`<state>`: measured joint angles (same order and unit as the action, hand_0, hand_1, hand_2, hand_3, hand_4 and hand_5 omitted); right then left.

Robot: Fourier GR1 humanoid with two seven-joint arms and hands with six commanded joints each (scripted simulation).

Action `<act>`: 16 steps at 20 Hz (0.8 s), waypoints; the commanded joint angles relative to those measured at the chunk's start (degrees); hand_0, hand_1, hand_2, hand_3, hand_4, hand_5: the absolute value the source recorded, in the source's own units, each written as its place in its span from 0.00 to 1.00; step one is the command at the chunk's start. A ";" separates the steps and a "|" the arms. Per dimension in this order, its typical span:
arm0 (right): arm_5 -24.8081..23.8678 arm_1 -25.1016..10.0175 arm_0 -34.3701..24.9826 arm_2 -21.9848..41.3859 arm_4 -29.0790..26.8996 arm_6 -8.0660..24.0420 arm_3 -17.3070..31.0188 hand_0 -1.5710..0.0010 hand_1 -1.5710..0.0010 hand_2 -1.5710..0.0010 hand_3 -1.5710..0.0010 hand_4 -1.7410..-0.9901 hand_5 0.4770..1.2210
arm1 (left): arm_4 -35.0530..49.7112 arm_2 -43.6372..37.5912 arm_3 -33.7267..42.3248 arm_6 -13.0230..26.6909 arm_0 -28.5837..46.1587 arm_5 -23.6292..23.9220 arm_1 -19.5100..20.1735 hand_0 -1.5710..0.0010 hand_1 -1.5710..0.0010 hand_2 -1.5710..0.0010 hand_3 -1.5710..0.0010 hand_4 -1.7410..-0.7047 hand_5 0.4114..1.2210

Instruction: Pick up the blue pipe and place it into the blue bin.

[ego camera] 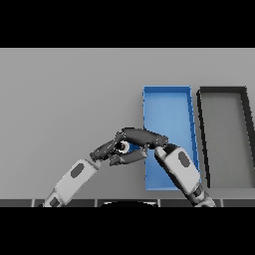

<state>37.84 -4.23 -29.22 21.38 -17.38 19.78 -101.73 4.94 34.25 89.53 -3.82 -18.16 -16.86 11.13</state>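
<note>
Right now the left hand (105,148) sits low on the grey table (69,99), close to the table's near edge and a bit left of the middle. Its arm comes up from the bottom edge of the view. Its dark fingers reach toward the right hand, and they lie so close to it that I cannot tell if they are bent or straight.

Next comes the blue pipe (125,146). Only a tiny blue bit with a pale round end peeks out. It sits between the two hands, tucked under the fingers of the right hand. Most of the pipe is hidden, so its shape and length are hard to make out.

The right hand (142,138) is curled round the pipe and holds it just beside the left wall of the blue bin (169,102). Its white arm crosses over the near part of the bin and covers that corner.

Farthest right stands a dark grey bin (201,129), just beside the blue one, close to the right edge of the table.
</note>
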 commanded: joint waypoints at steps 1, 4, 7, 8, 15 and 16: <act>0.24 0.06 -0.08 -0.71 -0.65 0.07 -0.26 0.01 0.01 0.01 0.01 0.34 0.98 | 0.18 -0.20 0.59 1.75 -0.23 0.06 0.31 0.68 0.74 0.73 0.89 0.61 0.95; 0.81 1.30 1.03 -1.27 -1.05 -0.37 -0.99 0.00 0.00 0.00 0.00 0.34 0.99 | -2.03 -0.16 -0.50 0.55 -0.85 0.66 1.01 0.84 0.87 0.86 0.94 0.76 0.68; -0.16 2.60 0.20 -1.85 -1.20 0.03 -0.80 0.00 0.00 0.00 0.00 0.34 0.99 | -2.74 -0.39 -0.82 1.40 -1.03 1.41 1.22 0.92 0.93 0.93 0.97 0.86 0.47; -0.20 2.90 -0.14 -1.97 -0.78 0.38 -0.54 0.00 0.00 0.00 0.00 0.34 1.00 | -3.26 -0.30 -0.68 1.42 -1.07 1.78 1.36 0.93 0.95 0.94 0.98 0.87 0.42; 0.53 3.36 1.66 -3.16 -0.05 -1.34 -1.24 0.00 0.00 0.00 0.00 0.33 1.00 | -0.66 -1.11 -0.05 7.49 0.71 2.81 0.55 0.99 0.99 0.99 1.00 0.84 0.25; -0.25 3.69 0.78 -3.86 -3.04 0.86 -1.01 0.00 0.00 0.00 0.00 0.33 1.00 | -0.40 -1.42 0.53 7.73 0.71 2.89 0.91 0.99 0.99 0.99 1.00 0.83 0.24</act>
<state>37.61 -0.53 -28.48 17.50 -20.40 20.50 -102.74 4.55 32.81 90.06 3.82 -17.46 -13.97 12.05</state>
